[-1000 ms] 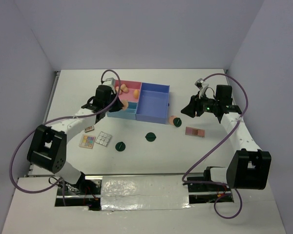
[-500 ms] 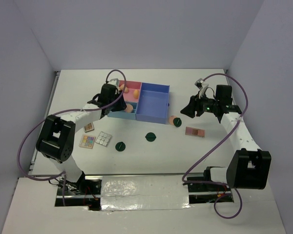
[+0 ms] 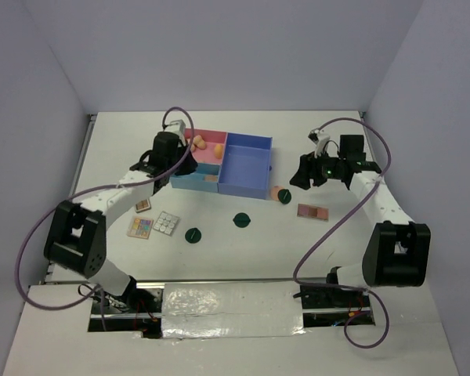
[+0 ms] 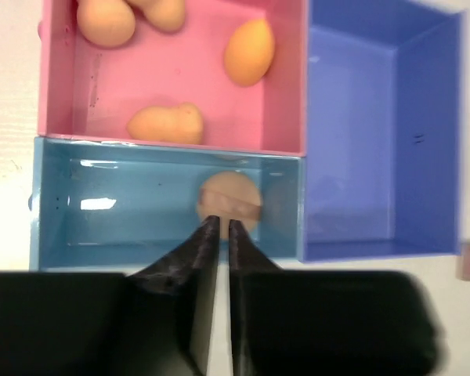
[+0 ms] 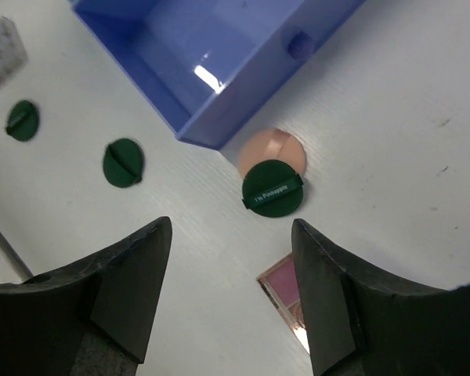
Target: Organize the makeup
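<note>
Four peach egg-shaped sponges (image 4: 249, 51) lay in the pink compartment of the tray (image 4: 305, 94). One round peach puff (image 4: 229, 201) lay flat in the light-blue compartment beside it, near the wall shared with the large violet-blue compartment. The left jaws hung over that puff, closed to a thin slit with nothing between them.

Outside the tray, on the white worktop (image 3: 243, 251), a second puff (image 5: 272, 151) sat just beside the violet-blue compartment's front corner. A dark green round compact (image 5: 272, 188) overlapped its edge. Two more compacts (image 5: 123, 162) lay further out in front of the tray, well apart.

In the top view a pink palette (image 3: 312, 211) lay off the tray's front right. A small brown palette (image 3: 143, 205), a multicoloured palette (image 3: 140, 227) and a pale palette (image 3: 166, 223) lay off its front left corner. The right jaws stood wide apart and empty above the overlapping pair.
</note>
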Motion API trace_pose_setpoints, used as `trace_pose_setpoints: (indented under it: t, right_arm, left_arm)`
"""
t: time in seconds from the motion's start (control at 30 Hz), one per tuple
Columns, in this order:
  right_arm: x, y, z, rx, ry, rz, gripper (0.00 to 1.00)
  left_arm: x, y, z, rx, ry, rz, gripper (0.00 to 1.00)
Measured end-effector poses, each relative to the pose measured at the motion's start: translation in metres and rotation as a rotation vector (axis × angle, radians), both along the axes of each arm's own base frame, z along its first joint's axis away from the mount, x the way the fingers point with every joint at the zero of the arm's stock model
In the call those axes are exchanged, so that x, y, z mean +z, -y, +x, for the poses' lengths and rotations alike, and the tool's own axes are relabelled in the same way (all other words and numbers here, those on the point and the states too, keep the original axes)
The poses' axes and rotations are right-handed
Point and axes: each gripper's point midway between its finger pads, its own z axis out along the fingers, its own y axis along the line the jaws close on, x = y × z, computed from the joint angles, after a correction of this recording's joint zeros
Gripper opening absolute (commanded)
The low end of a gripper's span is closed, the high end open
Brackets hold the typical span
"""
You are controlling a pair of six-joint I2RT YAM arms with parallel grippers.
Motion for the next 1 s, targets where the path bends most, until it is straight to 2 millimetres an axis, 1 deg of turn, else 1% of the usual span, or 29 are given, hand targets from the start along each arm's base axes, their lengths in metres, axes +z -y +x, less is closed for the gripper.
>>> trace_pose_setpoints:
  t: [0.07,0.1,0.13,0.17,0.27,0.37,0.47,0.57,0.63,0.73,0.83,1.0]
  right_arm:
    - [-0.014,0.001,0.004,-0.009,-0.042,-0.045,0.76]
    - [-0.022,0.0,0.005,-0.011,-0.066,-0.066,0.77]
    - [-0.031,0.0,0.007,-0.014,-0.095,-0.09,0.77]
    - [-0.039,0.0,0.007,-0.018,-0.122,-0.112,0.77]
    - [-0.064,0.001,0.013,-0.034,-0.197,-0.174,0.77]
    - [-0.081,0.004,0.02,-0.051,-0.258,-0.208,0.75]
    - [-0.091,0.004,0.027,-0.056,-0.295,-0.225,0.73]
    - [-0.1,0.002,0.033,-0.052,-0.327,-0.226,0.71]
    - [-0.108,-0.001,0.032,-0.044,-0.351,-0.228,0.7]
    - [-0.118,-0.004,0.026,-0.034,-0.394,-0.231,0.68]
    - [-0.125,-0.004,0.022,-0.03,-0.424,-0.234,0.66]
    - [-0.126,-0.007,0.02,-0.025,-0.429,-0.235,0.57]
  left_arm:
    - [0.022,-0.003,-0.008,-0.001,0.049,-0.016,0.11]
    - [0.033,-0.005,-0.012,0.0,0.075,-0.026,0.13]
    - [0.043,-0.007,-0.017,0.001,0.1,-0.035,0.26]
    - [0.052,-0.01,-0.023,0.002,0.124,-0.04,0.38]
    - [0.071,-0.02,-0.044,0.022,0.182,-0.067,0.65]
    - [0.075,-0.028,-0.065,0.038,0.201,-0.087,0.7]
    - [0.065,-0.037,-0.086,0.056,0.194,-0.099,0.71]
    - [0.041,-0.046,-0.108,0.077,0.161,-0.108,0.72]
    - [0.025,-0.05,-0.121,0.092,0.132,-0.12,0.71]
    - [0.005,-0.054,-0.135,0.116,0.096,-0.138,0.71]
    - [-0.004,-0.057,-0.143,0.14,0.079,-0.163,0.71]
    - [-0.005,-0.06,-0.147,0.164,0.087,-0.189,0.72]
